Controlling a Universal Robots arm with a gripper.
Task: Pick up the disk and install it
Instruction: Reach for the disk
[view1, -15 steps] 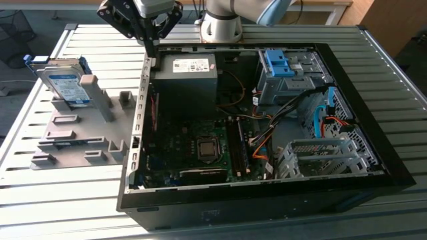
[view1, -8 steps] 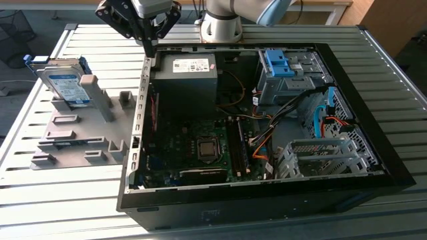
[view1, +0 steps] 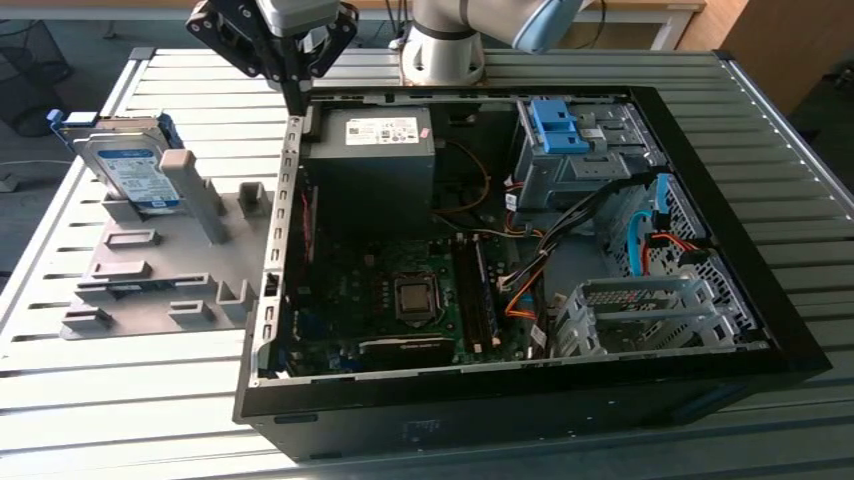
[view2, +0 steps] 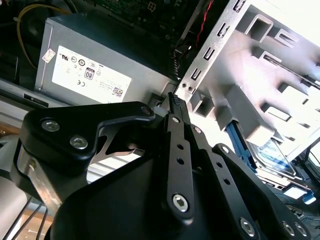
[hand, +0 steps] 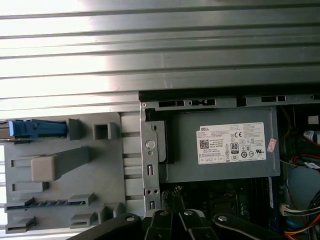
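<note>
One disk (view1: 127, 165) is the thing you are after. It stands on edge in the grey holder (view1: 147, 270) at the middle left of the exterior view, with its white-and-blue label turned toward the camera and a blue rail along its upper edge. Your jaws are clenched together on nothing. They hang at the upper left of that frame, pointing down over the back corner of the open computer case (view1: 747, 300), just above its side wall and beside the power supply (view1: 380, 150). That puts them near the disk but apart from it, with the holder's upright posts between the two. In the first wrist view you look down past the closed tips onto the power supply's white sticker and the holder next to the case wall. Inside the case, the motherboard (view1: 400, 290) lies at the centre, a blue latch piece (view1: 558, 125) sits on its grey cage at the upper right, and a silver drive cage (view1: 641, 315) sits at the lower right. The case lies on its side on the slatted metal desk (view1: 134, 420), and the arm's base (view1: 441, 45) stands behind it at the top centre.
</note>
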